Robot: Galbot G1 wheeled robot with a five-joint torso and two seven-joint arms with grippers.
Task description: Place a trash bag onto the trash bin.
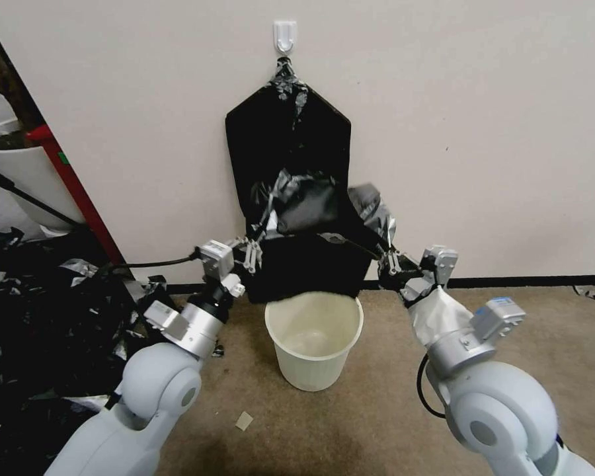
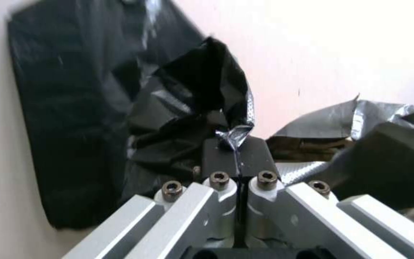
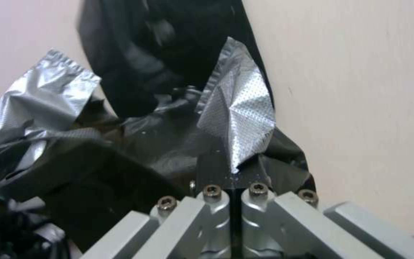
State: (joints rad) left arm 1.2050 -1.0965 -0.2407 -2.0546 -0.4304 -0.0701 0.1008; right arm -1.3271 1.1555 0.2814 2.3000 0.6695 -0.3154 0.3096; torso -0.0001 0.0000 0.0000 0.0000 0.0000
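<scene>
At the far left edge of the carpeted floor lies a heap of torn black plastic scraps, with a wider white tub and a slanting red bar behind it.

The left gripper is raised above the left side of the trash bin, its jaws clenched on one edge of the trash bag; the left wrist view shows the crumpled film pinched between the closed pads. The bag hangs stretched between the two grippers, its long axis running side to side, its lower edge drooping to the bin's back rim. Its upper film is bunched and wrinkled, showing silvery highlights.

The bin stands upright on the carpet, mouth open upward, close to the foot of the wall.

Behind the bag, a flat black pack of bags hangs point-up from a white hook on the wall.

The right gripper is above the bin's right side, jaws closed on the bag's other edge; the right wrist view shows a silvery fold rising from its shut pads.
</scene>
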